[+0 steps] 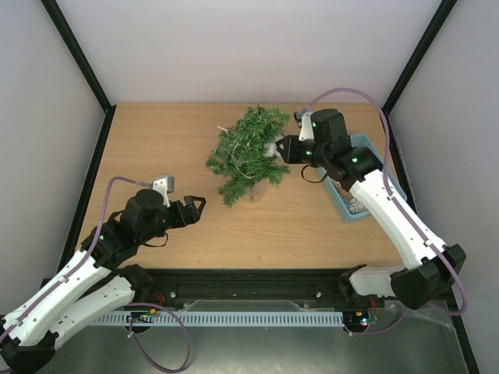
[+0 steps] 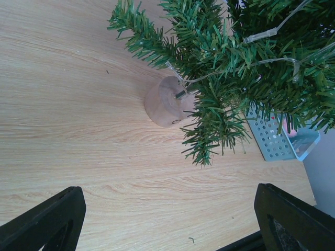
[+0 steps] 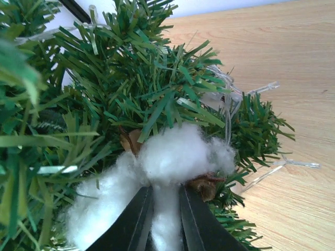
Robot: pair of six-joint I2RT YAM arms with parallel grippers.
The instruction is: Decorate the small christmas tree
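The small christmas tree (image 1: 248,152) stands mid-table on a round wooden base (image 2: 165,102), with a clear light string (image 2: 267,34) woven through its branches. My right gripper (image 1: 275,148) reaches into the tree's right side. In the right wrist view the right gripper (image 3: 165,191) is shut on a fluffy white cotton ornament (image 3: 178,151) with brown husk bits, pressed against the green branches (image 3: 131,78). My left gripper (image 1: 199,206) hovers over bare table left of the tree. In its own wrist view it (image 2: 167,196) is open with nothing between its fingers.
A light-blue plastic basket (image 1: 355,206) sits right of the tree, partly under the right arm; its perforated wall (image 2: 277,141) shows behind the branches. Black frame posts and white walls enclose the table.
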